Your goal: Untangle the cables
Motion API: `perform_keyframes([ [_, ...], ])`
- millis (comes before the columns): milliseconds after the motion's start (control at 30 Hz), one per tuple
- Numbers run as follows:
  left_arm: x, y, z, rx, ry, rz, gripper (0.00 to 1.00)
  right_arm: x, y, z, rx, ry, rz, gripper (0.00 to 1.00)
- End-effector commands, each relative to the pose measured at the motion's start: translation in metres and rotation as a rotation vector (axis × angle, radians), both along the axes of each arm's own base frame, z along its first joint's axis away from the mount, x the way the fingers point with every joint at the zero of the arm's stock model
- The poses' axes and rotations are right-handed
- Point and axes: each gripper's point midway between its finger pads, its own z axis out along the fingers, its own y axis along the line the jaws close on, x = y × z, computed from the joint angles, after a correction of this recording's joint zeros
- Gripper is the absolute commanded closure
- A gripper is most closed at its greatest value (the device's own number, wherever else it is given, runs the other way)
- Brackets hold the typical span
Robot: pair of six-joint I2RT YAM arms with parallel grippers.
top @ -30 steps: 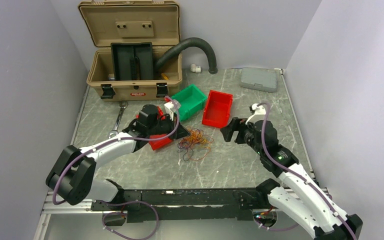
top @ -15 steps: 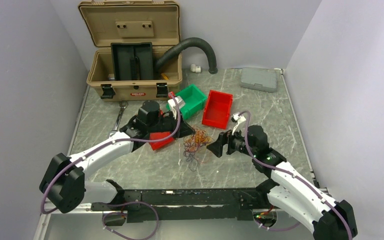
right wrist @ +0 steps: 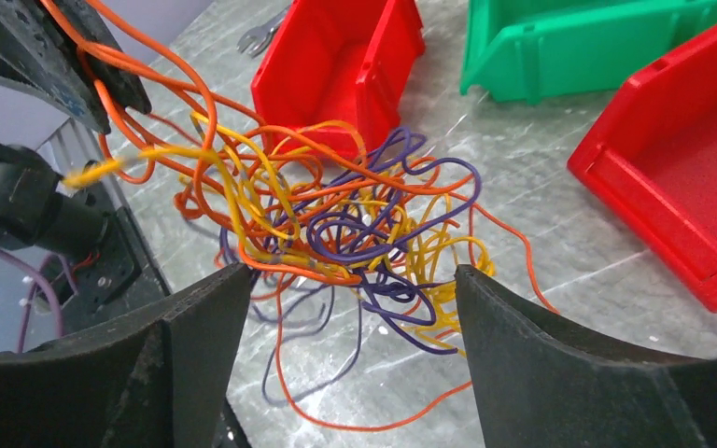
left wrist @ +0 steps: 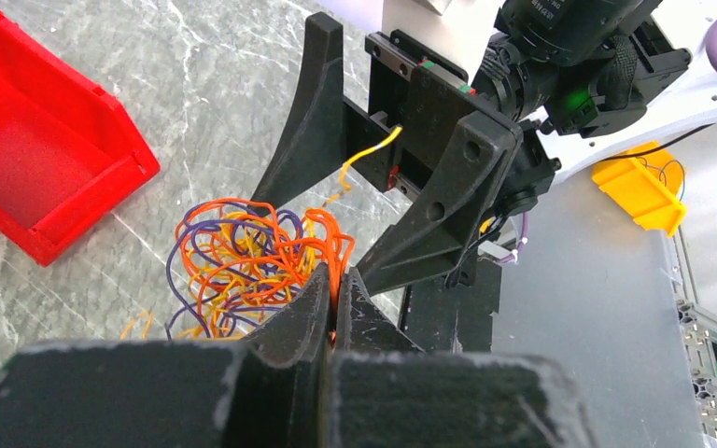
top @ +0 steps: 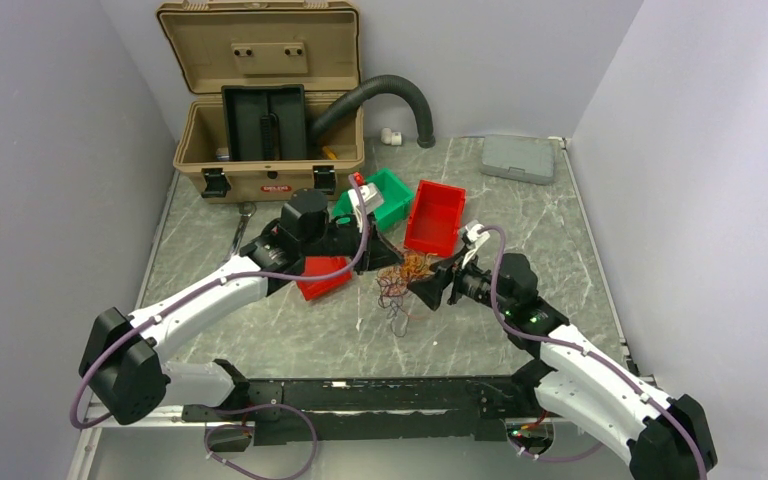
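Right, starting at the left edge of the desk (top: 185, 290): a wrench (top: 240, 225) lies near the open tan toolbox (top: 260, 100) in the rear left corner. A black corrugated hose (top: 390, 90) arches from the toolbox down to the rear edge.

My left claw (left wrist: 334, 291) is closed, its two fingers pinched together on orange strands of the cables (left wrist: 243, 252). It reaches out over a small red bin (top: 322, 277) toward the middle of the desk. Behind it, a green bin (top: 388, 195) sits beside a larger red bin (top: 436, 215).

The cables form one loose tangle of orange, yellow and dark purple loops near the middle of the desk, hanging between my two claws. Orange strands run taut from the bundle up into the left claw's grip. A few purple and orange loops trail down toward the near edge. I cannot tell how much of the bundle rests on the marble.

My right claw (right wrist: 350, 280) faces the left one with its fingers spread wide. The tangle lies in the gap between them, and neither finger presses on a strand as far as I can see. One yellow wire end pokes out past its fingers.

A flat grey case (top: 518, 157) lies in the rear right corner.
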Motion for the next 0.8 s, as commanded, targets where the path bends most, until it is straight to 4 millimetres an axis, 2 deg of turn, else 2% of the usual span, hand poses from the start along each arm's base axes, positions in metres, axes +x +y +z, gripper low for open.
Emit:
perform_keyframes([
  [0,-0.005,-0.004,0.031,-0.053,-0.055,-0.053,1.00,0.013,0.002,0.027,0.058,-0.132,-0.034,0.23],
  [67,-0.009,-0.005,0.036,-0.068,-0.050,-0.070,1.00,0.011,0.005,0.027,0.064,-0.133,-0.011,0.38],
  [167,-0.007,-0.002,0.044,-0.107,-0.028,-0.076,1.00,0.011,0.006,0.020,0.060,-0.095,-0.020,0.83],
  [200,-0.004,0.000,0.045,-0.111,-0.017,-0.065,1.00,0.013,0.004,0.018,0.056,-0.082,-0.042,0.93],
  [233,0.000,0.003,0.045,-0.117,-0.005,-0.054,1.00,0.015,0.000,0.015,0.051,-0.072,-0.069,0.98],
  [400,0.019,0.023,0.047,-0.140,0.013,0.047,1.00,0.028,-0.034,-0.001,0.016,-0.006,-0.298,1.00],
  [533,0.040,0.041,0.036,-0.043,0.004,0.223,1.00,0.037,-0.077,-0.012,0.008,0.060,-0.566,1.00],
  [600,0.044,0.048,0.027,-0.003,0.015,0.271,1.00,0.036,-0.098,-0.015,0.012,0.079,-0.681,1.00],
  [767,0.036,0.044,0.022,0.001,0.027,0.218,1.00,0.030,-0.100,-0.006,0.049,0.056,-0.670,1.00],
])
